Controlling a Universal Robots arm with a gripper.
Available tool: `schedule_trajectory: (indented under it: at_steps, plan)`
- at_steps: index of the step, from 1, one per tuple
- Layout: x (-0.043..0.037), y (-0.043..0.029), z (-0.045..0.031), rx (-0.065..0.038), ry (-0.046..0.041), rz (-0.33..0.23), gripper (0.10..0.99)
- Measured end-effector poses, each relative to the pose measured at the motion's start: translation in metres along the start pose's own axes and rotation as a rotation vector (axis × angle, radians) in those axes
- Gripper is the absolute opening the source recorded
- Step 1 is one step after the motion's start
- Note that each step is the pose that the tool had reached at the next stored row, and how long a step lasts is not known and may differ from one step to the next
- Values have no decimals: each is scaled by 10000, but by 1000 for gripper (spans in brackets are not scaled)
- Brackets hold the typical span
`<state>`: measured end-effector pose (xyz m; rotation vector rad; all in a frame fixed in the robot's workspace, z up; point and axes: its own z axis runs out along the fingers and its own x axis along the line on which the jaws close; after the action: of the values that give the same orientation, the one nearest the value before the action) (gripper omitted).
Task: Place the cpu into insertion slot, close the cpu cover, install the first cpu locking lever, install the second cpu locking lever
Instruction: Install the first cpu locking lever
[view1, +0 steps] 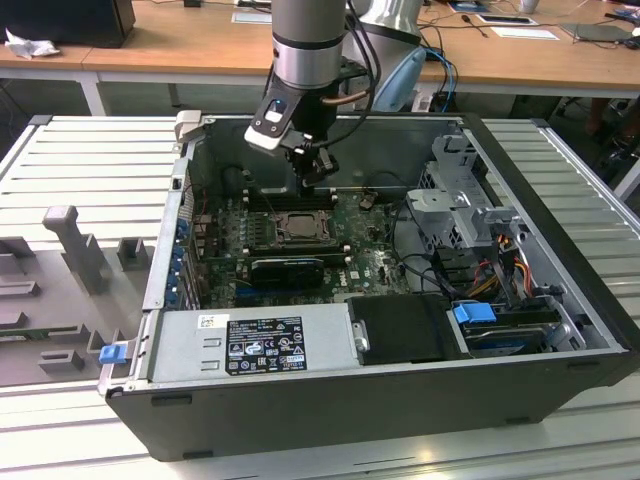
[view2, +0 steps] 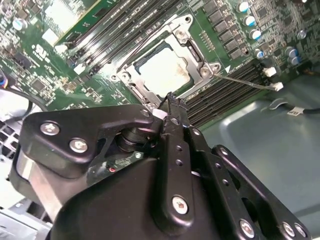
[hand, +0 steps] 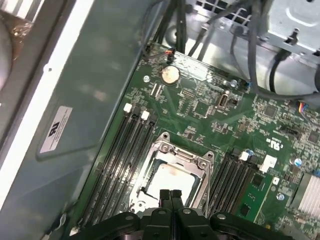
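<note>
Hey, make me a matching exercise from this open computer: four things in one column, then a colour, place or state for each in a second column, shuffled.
Column one:
1. cpu
2. cpu cover
3. gripper
4. coin cell

Column two:
A. round and silvery, on the green board
B. pale square showing through a metal window
C. dark silvery frame, lying flat
D. black, shut, over the frame's edge

Pairs: 1-B, 2-C, 3-D, 4-A
</note>
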<state>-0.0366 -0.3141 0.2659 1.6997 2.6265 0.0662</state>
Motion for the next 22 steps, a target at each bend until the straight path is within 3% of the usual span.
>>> schedule_trajectory:
  at_steps: [9,14,22]
  plan:
    - [0,0,0,13,45,-1054,106]
    - [0,0,0,24,80,-1898,106]
    - [0,0,0,34,114,-2699,106]
